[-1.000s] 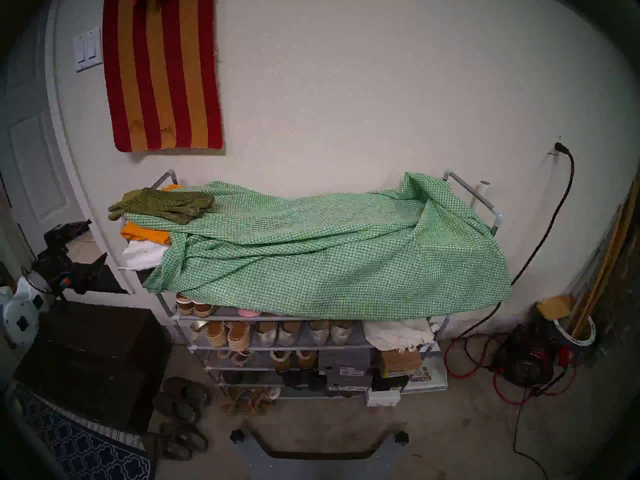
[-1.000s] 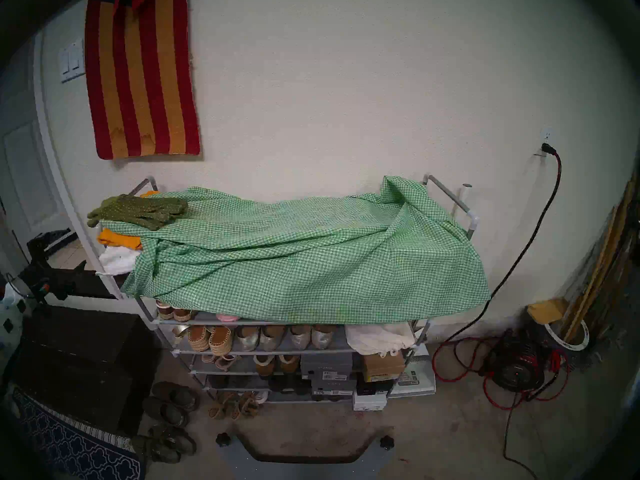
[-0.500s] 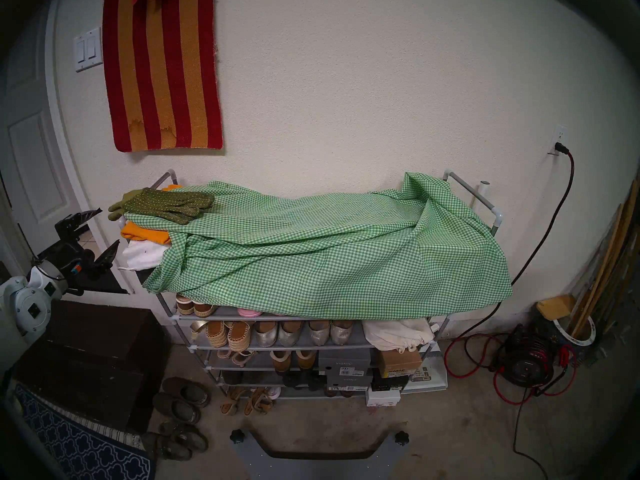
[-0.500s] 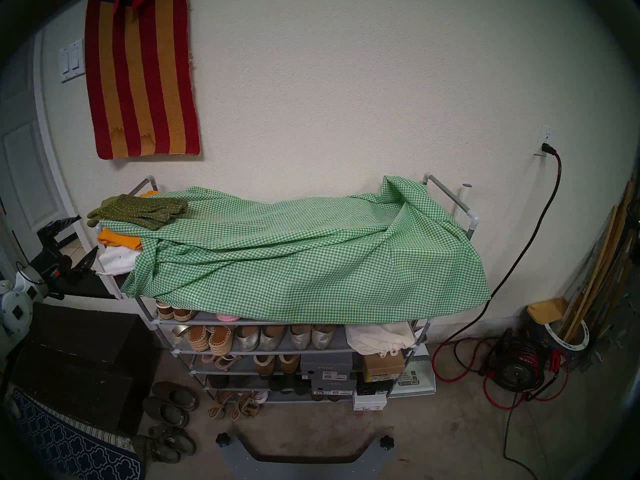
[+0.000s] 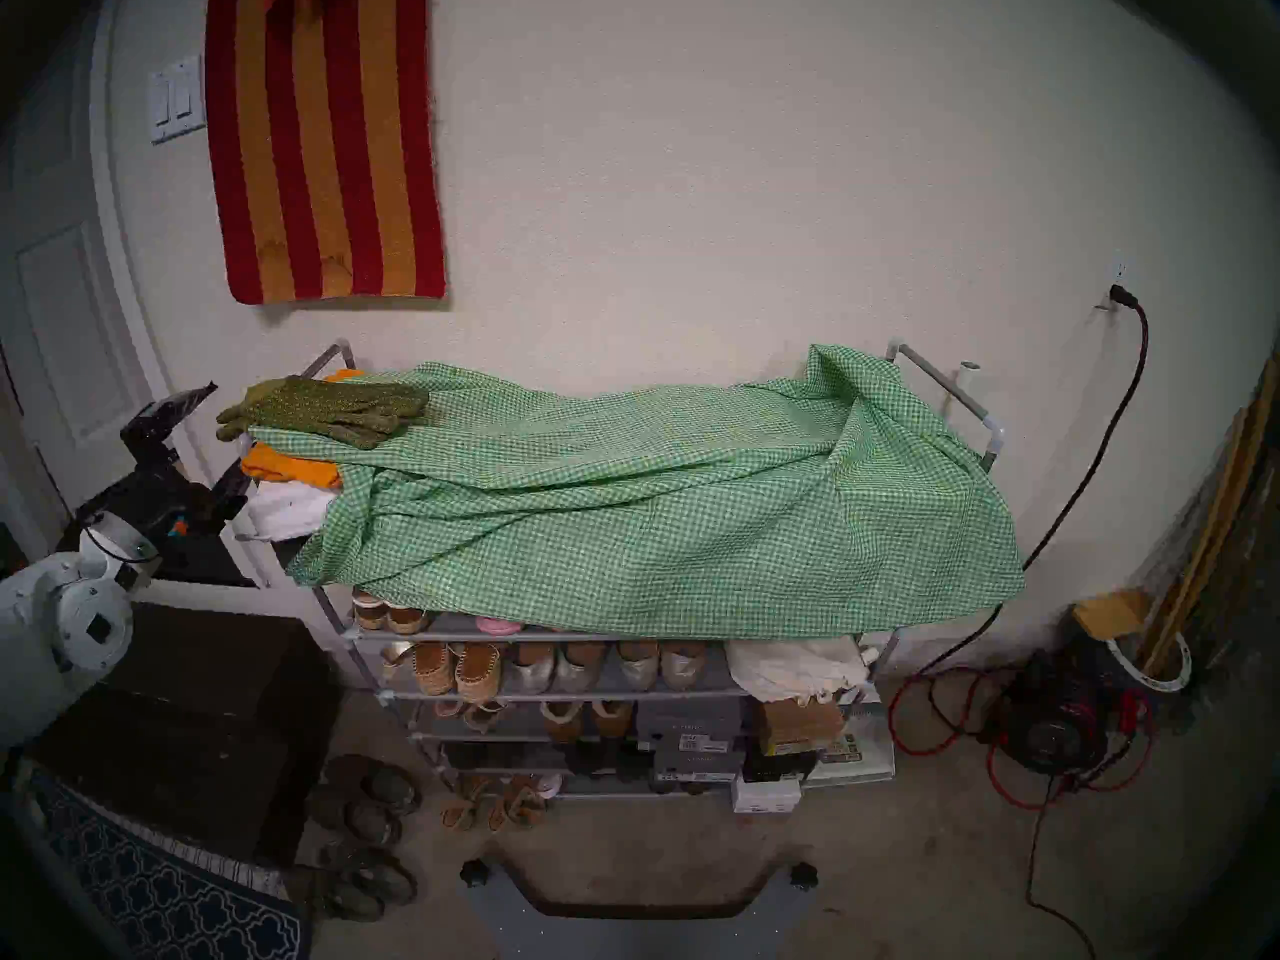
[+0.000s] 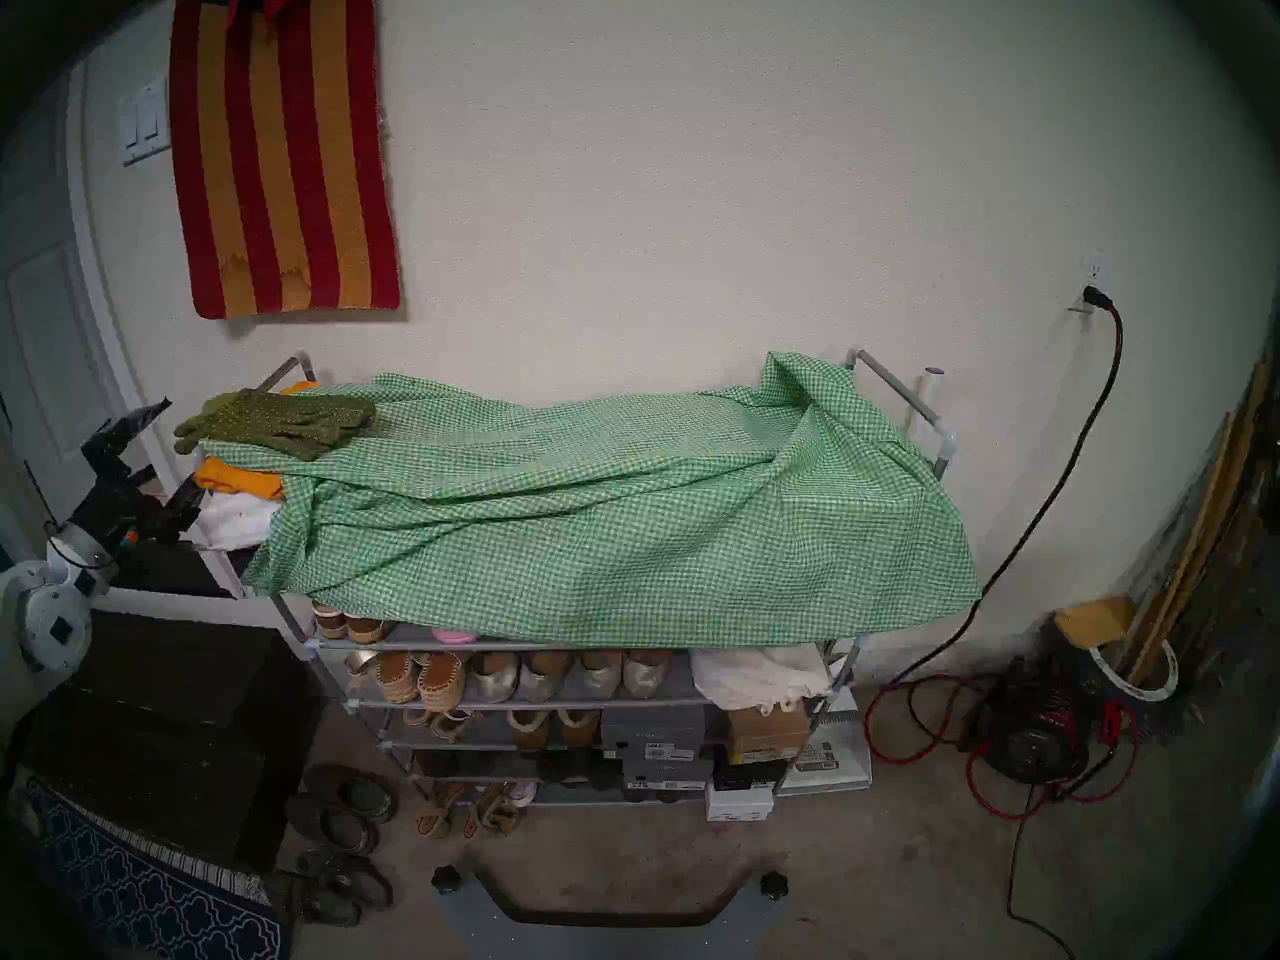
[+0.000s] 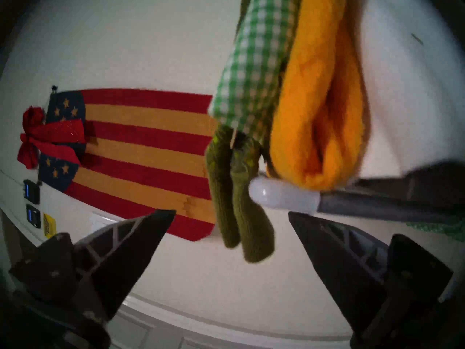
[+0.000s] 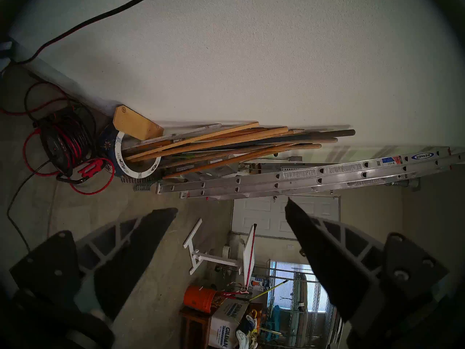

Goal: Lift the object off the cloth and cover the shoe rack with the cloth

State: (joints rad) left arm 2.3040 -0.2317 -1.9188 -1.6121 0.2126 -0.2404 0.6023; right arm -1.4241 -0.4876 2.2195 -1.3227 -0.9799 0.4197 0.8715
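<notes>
Head stereo left: The gloves (image 5: 325,411) are seen lying on the left end of the green-and-white checked cloth (image 5: 658,508), which is draped in folds across the top of the shoe rack (image 5: 554,692) and hangs over its front edge. Orange folded fabric (image 5: 291,470) and a white bundle (image 5: 287,508) are left uncovered at the rack's left end. The left gripper (image 5: 208,439) is held just beside that end, jaws spread wide, nothing between them. A striped rug (image 5: 325,134) is hung on the wall above.

Head stereo right: The same arrangement is shown; the gloves (image 6: 277,422) rest on the cloth (image 6: 623,522), and the left gripper (image 6: 163,453) is poised beside the rack (image 6: 519,699), apart from the gloves.

Left wrist: The glove cuffs (image 7: 239,205) are seen hanging past a white joint (image 7: 281,196) of the rack rail, just ahead of the widely parted, empty fingers (image 7: 120,252). Checked cloth (image 7: 254,64) and orange fabric (image 7: 322,101) are pictured beyond.

Right wrist: The right gripper (image 8: 231,207) is shown wide apart and empty, pointed toward tool handles (image 8: 226,144), a ladder (image 8: 302,179) and a cord reel (image 8: 65,144); no task item is in this view.
</notes>
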